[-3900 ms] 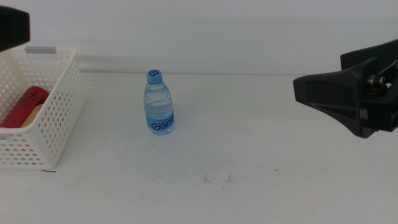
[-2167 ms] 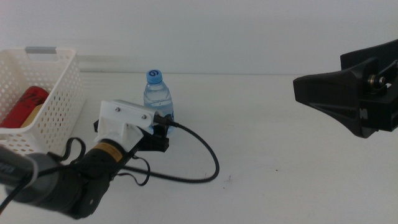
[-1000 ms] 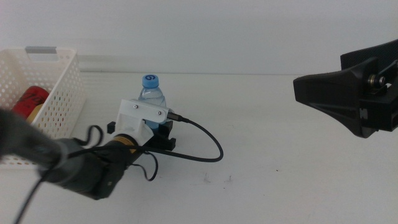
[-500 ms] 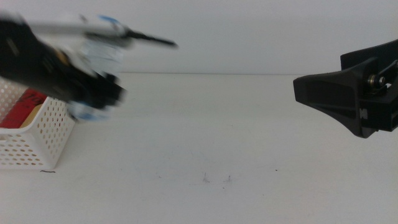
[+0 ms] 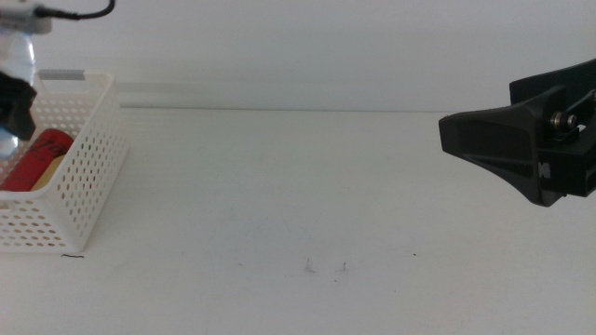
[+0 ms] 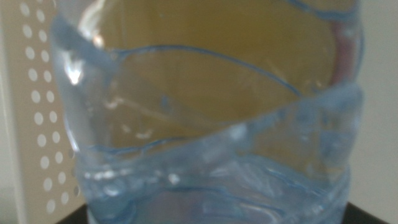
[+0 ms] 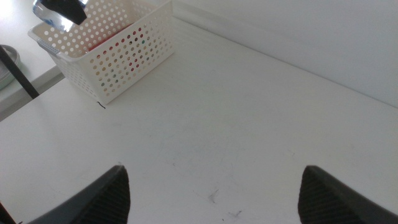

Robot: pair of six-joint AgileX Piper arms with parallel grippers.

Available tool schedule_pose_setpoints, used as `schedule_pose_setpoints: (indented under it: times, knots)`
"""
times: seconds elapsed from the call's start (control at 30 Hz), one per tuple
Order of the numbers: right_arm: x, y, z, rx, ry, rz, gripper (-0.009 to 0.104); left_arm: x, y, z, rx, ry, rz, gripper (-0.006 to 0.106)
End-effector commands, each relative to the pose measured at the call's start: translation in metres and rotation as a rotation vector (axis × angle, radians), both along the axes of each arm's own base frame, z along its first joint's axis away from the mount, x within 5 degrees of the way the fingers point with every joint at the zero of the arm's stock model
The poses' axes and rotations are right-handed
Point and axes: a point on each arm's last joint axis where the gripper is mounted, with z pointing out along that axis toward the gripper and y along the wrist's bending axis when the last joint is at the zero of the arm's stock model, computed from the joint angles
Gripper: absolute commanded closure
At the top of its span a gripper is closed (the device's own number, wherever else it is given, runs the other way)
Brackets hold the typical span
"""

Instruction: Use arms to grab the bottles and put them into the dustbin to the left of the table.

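Left gripper [image 5: 11, 88]: we clamp the water bottle [image 6: 211, 124] above the dustbin [image 5: 88, 177], ready to drop.
Right gripper [image 7: 214, 186]: spread apart, waiting.

Tabletop [image 5: 307, 186] bare from dustbin [image 5: 79, 177] across to right gripper [image 5: 466, 138]; wide open passage. Dustbin at table's left edge, walls upright, red can [image 5: 35, 160] lying inside, taking part of floor. Left gripper [image 5: 14, 98] with water bottle [image 6: 205, 124] hangs over dustbin mouth, blocking entry from above. Right gripper hovers at right side, jaws spread.
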Motion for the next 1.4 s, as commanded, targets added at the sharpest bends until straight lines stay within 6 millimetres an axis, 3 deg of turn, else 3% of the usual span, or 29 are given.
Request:
schedule_pose_setpoints:
  times: [0.0, 0.2, 0.33, 0.43, 0.63, 0.67, 0.7, 0.83, 1.03, 1.23, 1.37]
  knots:
    - [0.000, -0.001, 0.001, -0.001, -0.013, 0.000, 0.005, 0.010, 0.010, -0.005, -0.028, -0.041, 0.018, 0.102]
    - [0.000, -0.001, 0.001, -0.001, -0.013, 0.000, 0.005, 0.030, 0.019, -0.037, -0.037, 0.004, 0.027, 0.101]
    - [0.000, -0.001, 0.001, -0.001, -0.013, 0.000, 0.005, 0.042, 0.021, -0.053, -0.035, -0.018, 0.033, 0.092]
    - [0.000, -0.001, 0.001, -0.001, -0.013, 0.000, 0.005, 0.048, 0.022, -0.059, -0.038, -0.036, 0.039, 0.072]
    - [0.000, -0.001, 0.001, -0.001, -0.013, 0.000, 0.005, 0.050, 0.025, -0.063, -0.014, -0.034, 0.035, 0.013]
    - [0.000, -0.001, 0.001, -0.001, -0.013, 0.000, 0.005, 0.051, 0.025, -0.063, -0.013, -0.040, 0.037, 0.006]
    - [0.000, -0.001, 0.001, -0.001, -0.013, 0.000, 0.005, 0.051, 0.025, -0.063, -0.013, -0.040, 0.038, 0.007]
    - [0.000, -0.001, 0.001, -0.001, -0.013, 0.000, 0.005, 0.045, 0.018, -0.050, -0.029, -0.052, 0.042, 0.007]
    - [0.000, -0.001, 0.001, -0.001, -0.013, 0.000, 0.005, 0.019, -0.013, -0.003, 0.013, -0.166, 0.064, 0.007]
    - [0.000, -0.001, 0.001, -0.001, -0.013, 0.000, 0.005, -0.035, -0.057, 0.048, 0.005, -0.413, -0.009, 0.007]
    - [0.000, -0.001, 0.001, -0.001, -0.013, 0.000, 0.005, -0.068, -0.084, 0.071, -0.011, -0.513, -0.105, 0.007]
